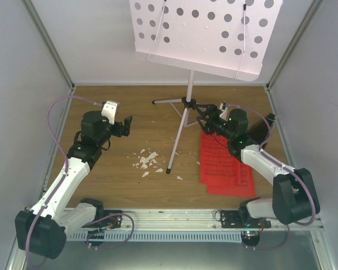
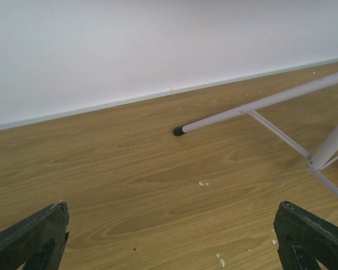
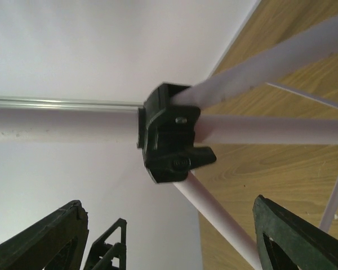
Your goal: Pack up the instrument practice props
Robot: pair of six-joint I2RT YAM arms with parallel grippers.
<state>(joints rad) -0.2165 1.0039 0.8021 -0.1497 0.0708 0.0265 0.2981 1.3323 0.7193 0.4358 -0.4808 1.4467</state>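
Shows a white stand (image 1: 214, 36) upright at the back middle of the desk (image 1: 112, 185), dotted tray tilted overhead, tripod legs spread. Shows red sheets (image 1: 225, 166) lying flat just right of its feet. Finds the right jaws wide open, gripping nothing, pointed at the black hub (image 3: 170, 135) joining pole and legs, near it but not touching. Finds the left jaws fully open and empty, high over bare wood, facing one leg's foot (image 2: 179, 130). Looks like the step of taking the stand at the hub. Centre on the pole just beside it, close squarely, brace the top-heavy stand before folding, and keep clear of the sheets.
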